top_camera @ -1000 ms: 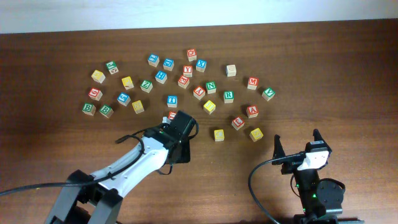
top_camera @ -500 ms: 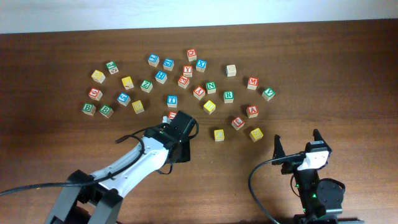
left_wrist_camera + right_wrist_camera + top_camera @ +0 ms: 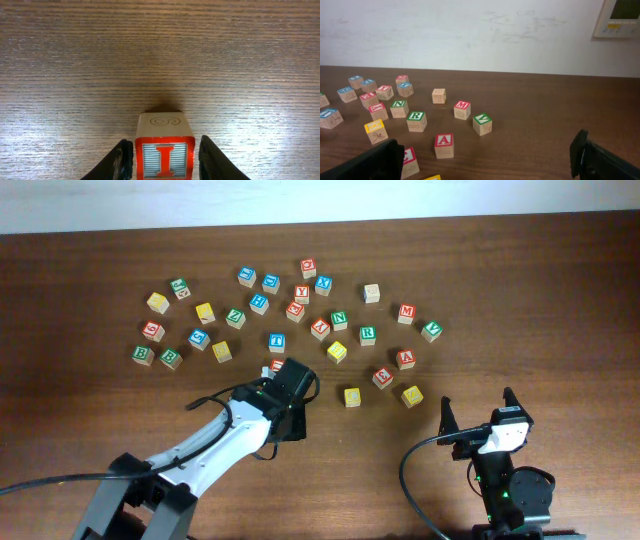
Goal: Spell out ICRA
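The red-printed I cube [image 3: 165,157] stands on the table between the fingers of my left gripper [image 3: 164,150], which is open with a narrow gap on each side. In the overhead view the left gripper [image 3: 274,370] hides most of that cube. The green R cube [image 3: 367,334] and the red A cube [image 3: 405,358] lie right of it, and both show in the right wrist view as R [image 3: 416,121] and A [image 3: 444,145]. A cube [image 3: 409,159] beside A shows a red C; I cannot read a C on any yellow cube. My right gripper [image 3: 478,410] is open and empty near the front edge.
Many other letter cubes lie scattered across the middle of the table, among them the green N [image 3: 340,319], the red M [image 3: 406,311], a green V [image 3: 431,330] and yellow cubes [image 3: 351,396] [image 3: 412,395]. A white wall stands behind the table.
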Robot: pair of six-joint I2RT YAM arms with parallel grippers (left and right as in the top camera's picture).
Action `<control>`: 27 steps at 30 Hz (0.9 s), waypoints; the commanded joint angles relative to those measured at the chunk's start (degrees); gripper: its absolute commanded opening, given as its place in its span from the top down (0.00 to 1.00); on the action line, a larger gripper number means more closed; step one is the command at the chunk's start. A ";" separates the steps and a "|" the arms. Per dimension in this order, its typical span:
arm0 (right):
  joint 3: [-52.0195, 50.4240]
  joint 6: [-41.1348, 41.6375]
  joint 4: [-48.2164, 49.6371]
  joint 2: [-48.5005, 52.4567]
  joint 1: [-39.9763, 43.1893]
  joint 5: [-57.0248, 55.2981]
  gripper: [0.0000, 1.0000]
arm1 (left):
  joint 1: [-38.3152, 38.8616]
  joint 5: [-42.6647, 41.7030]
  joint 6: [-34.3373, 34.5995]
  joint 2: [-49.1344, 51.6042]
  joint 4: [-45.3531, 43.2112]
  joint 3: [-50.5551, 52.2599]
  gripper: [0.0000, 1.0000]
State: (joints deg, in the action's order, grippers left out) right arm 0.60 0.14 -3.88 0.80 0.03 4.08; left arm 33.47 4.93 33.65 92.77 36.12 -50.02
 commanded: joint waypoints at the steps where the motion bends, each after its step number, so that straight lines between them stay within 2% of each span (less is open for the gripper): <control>1: -0.28 0.09 -0.37 -0.44 0.37 0.13 0.02 | 0.24 0.46 -0.26 -0.48 -0.31 0.33 0.65; 24: -0.28 0.09 -0.37 -0.44 0.37 0.13 0.02 | 0.24 0.46 -0.26 0.31 -1.33 0.39 0.66; 27: -0.28 0.09 -0.37 -0.44 0.37 0.15 0.02 | 0.24 0.46 -0.26 1.70 -1.40 0.39 0.69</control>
State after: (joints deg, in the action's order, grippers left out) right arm 0.60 0.14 -3.88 0.80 0.03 4.08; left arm 33.47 4.93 33.63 92.88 34.87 -50.02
